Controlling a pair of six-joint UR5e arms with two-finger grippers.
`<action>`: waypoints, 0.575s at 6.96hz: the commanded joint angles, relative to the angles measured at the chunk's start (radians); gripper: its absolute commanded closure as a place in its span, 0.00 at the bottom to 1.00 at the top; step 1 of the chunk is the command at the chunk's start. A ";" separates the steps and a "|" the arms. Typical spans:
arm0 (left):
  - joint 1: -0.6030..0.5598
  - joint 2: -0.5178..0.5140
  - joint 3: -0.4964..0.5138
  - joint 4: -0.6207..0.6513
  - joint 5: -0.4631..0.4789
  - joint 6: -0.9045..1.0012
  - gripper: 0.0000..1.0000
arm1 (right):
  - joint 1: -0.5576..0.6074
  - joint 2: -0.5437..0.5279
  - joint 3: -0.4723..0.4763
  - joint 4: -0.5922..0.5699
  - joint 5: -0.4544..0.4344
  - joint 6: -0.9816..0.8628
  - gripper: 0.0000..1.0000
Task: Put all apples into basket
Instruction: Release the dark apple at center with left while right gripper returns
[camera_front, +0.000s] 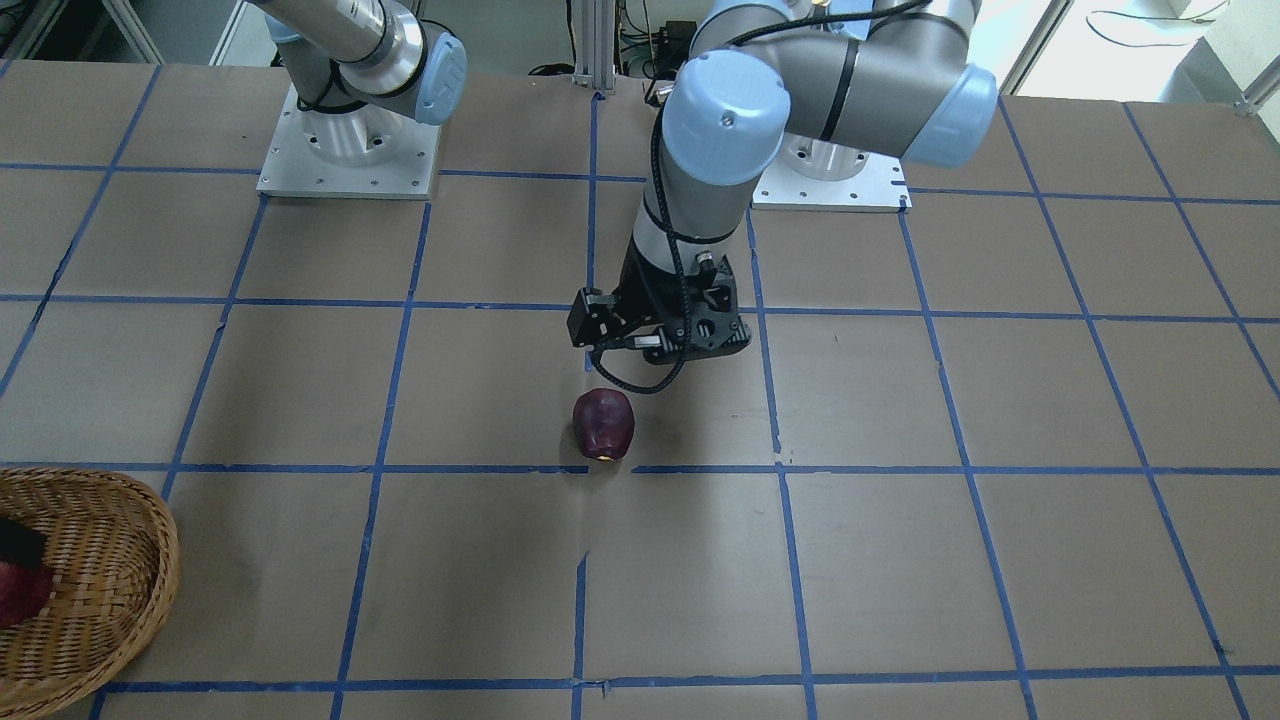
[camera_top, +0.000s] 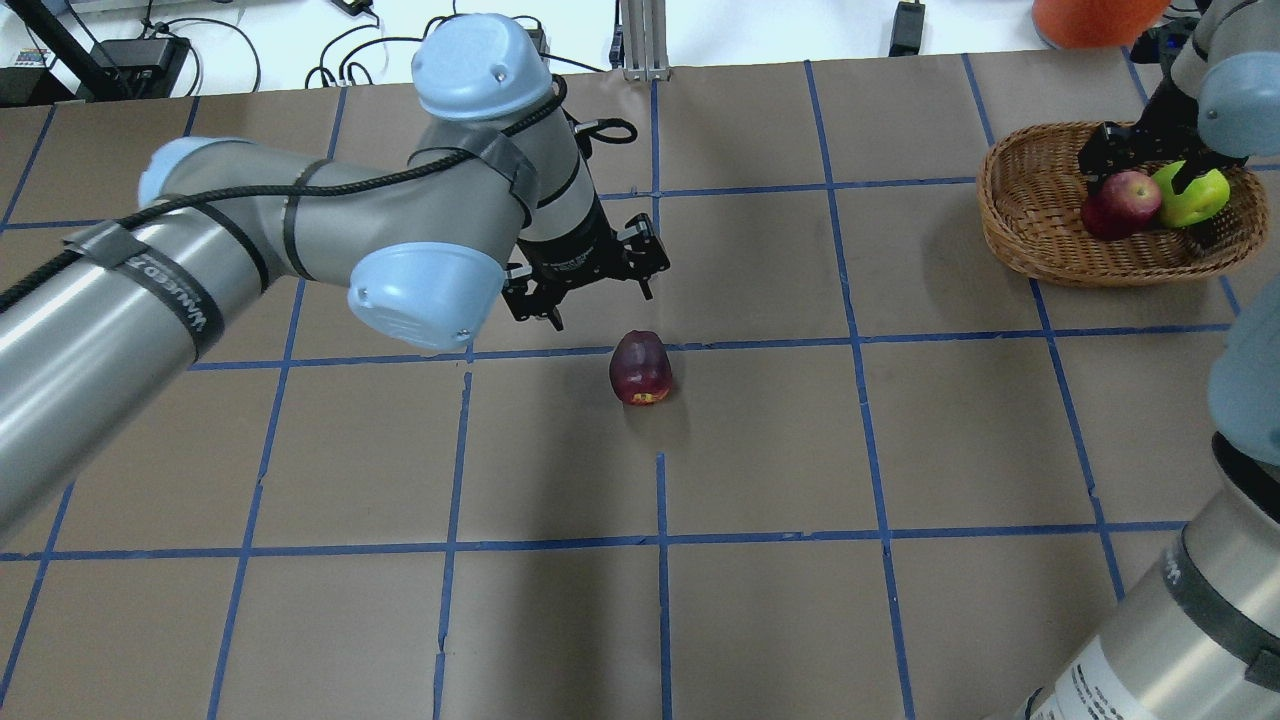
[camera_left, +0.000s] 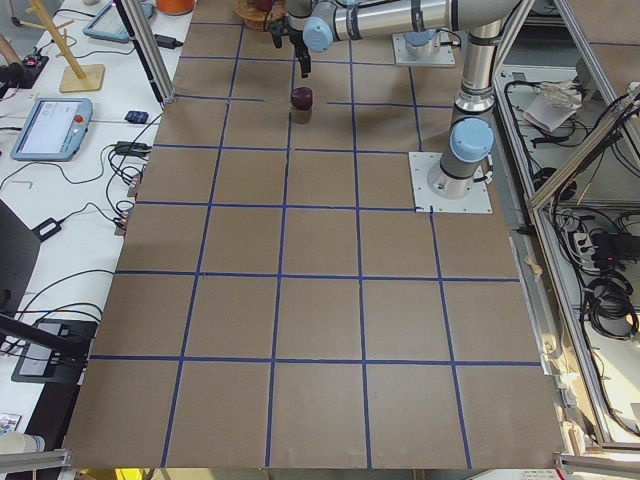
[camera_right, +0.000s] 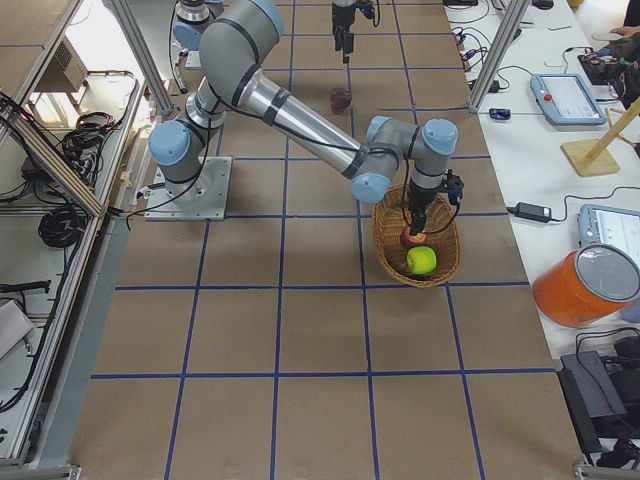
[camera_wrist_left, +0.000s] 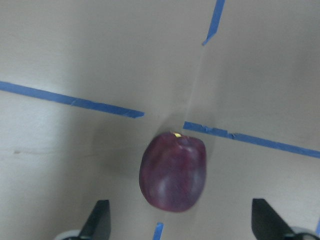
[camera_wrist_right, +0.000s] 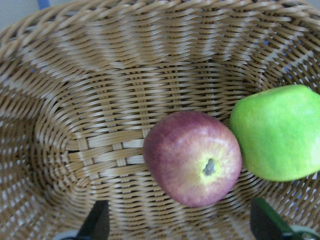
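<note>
Maroon apple (camera_top: 640, 367) lies on the tabletop (camera_top: 800, 450); left end effector (camera_top: 600, 305) hovers open, likely to grasp it. Right end effector (camera_wrist_right: 180, 227) hangs open above the basket (camera_top: 1030, 250).

The maroon apple (camera_top: 640, 368) is dark purple-red with a small yellow spot at one end. In the basket (camera_top: 1040, 240) — light tan wicker in a woven pattern — the red apple (camera_wrist_right: 192, 157) is rosy with a yellowish patch around its stem hollow, and the green apple (camera_wrist_right: 277, 132) is bright lime. The table (camera_top: 760, 440) is brown paper crossed by a grid of blue tape (camera_top: 760, 345). The left arm (camera_top: 300, 220) and right arm (camera_right: 300, 115) are silver-grey with pale blue caps; the left gripper (camera_wrist_left: 182, 222) and right gripper (camera_wrist_right: 181, 222) are black.
</note>
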 joint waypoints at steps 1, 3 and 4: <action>0.098 0.170 0.037 -0.269 0.009 0.205 0.00 | 0.143 -0.164 0.014 0.263 0.111 0.009 0.00; 0.129 0.295 0.036 -0.370 0.127 0.342 0.00 | 0.367 -0.187 0.017 0.287 0.114 0.123 0.00; 0.202 0.320 0.037 -0.364 0.117 0.466 0.00 | 0.471 -0.171 0.017 0.287 0.154 0.264 0.00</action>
